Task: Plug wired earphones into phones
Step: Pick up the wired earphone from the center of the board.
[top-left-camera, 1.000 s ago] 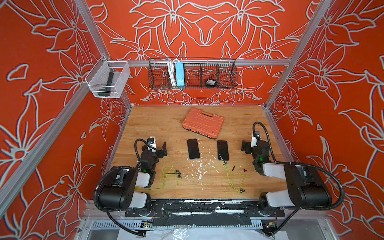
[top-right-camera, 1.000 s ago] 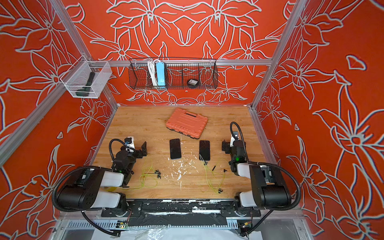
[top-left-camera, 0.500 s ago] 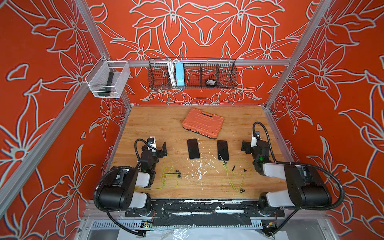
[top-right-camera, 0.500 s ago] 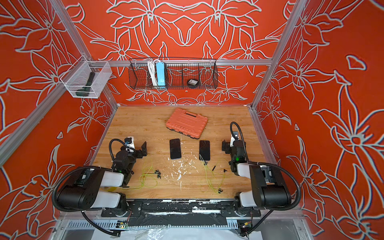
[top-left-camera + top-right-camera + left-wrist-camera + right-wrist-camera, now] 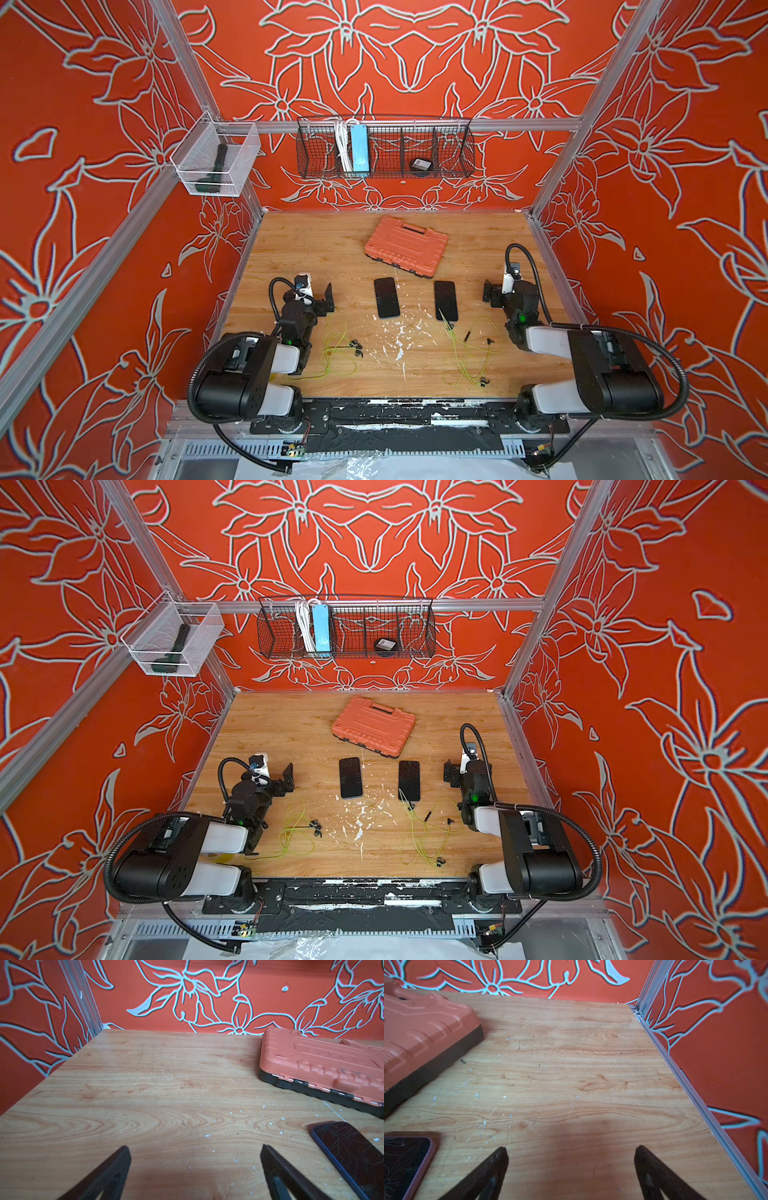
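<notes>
The two phones lie flat, screens up, side by side in the middle of the table: the left phone (image 5: 386,297) and the right phone (image 5: 446,301), apart from each other. The earphones lie on the near side of them. The left set (image 5: 354,345) is a loose loop of yellow-green cable with its black buds towards the centre. One strand runs off towards the left arm's base, and I cannot find its plug. The right set (image 5: 467,336) sprawls near the right phone, and one strand reaches that phone's near edge. Whether it is seated there or only resting against it is too small to tell.

Neither gripper touches any of this. The left gripper (image 5: 194,1148) hangs over bare wood to the left of the left phone, jaws wide apart and empty. The right gripper (image 5: 570,1149) does the same to the right of the right phone. Just beyond the phones sits the orange case (image 5: 405,245), and white flecks litter the table (image 5: 311,249).

Judging from this, nothing is in hand yet and the risks lie ahead:
- The plugs are tiny and lie flat, so a pinch may close on cable instead and let it slip.
- Lifting one strand may drag the whole loop and tangle it.
- Nothing braces the phones, so a plug pushed in from the near side could slide one phone towards the case rather than seat.
- The port cannot be seen from here, so a slightly skewed approach would jam.
</notes>
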{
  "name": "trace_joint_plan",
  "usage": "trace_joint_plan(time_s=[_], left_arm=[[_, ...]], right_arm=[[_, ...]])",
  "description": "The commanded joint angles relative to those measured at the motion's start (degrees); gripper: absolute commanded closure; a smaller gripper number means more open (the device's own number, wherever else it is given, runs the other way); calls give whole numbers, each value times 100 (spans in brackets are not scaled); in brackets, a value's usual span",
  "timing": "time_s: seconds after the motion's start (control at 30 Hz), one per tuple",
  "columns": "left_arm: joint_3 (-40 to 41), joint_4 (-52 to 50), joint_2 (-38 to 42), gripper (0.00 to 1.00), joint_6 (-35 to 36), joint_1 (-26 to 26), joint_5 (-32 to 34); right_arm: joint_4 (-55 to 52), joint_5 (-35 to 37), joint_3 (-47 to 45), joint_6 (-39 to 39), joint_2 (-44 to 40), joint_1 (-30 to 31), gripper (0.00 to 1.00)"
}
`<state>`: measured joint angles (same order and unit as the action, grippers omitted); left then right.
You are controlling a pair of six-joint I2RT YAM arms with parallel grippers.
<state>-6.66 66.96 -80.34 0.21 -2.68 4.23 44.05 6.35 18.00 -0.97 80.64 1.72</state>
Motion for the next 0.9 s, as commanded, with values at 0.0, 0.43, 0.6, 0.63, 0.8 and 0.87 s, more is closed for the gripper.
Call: trace_joint_plan(time_s=[0.0,0.43,0.6,0.63,0.8,0.87], left_arm=[[-57,204,-36,1,41,-22,43],[-1474,-3281,2334,1,-1519,-50,-262],[-216,-2571,3559,1,-4631,-22,353],[-169,-2405,3633,1,-4530,-22,49],[-1173,-4293,3583,1,-4713,-46,-705],[-1287,-4702,3551,1,-4759,-65,-920]], right_arm=[[107,-2,79,78,22,48,3],[-4297,1673,1243,2825,-3081,417,2],[-5309,1129,1089,3641,-4509,293,8],[-5670,1048,1296,3772,-4416,292,8],[-6922,-450,2474,3484,-3085,311,6],[-7371,-728,2782,3593,-2652,353,7]])
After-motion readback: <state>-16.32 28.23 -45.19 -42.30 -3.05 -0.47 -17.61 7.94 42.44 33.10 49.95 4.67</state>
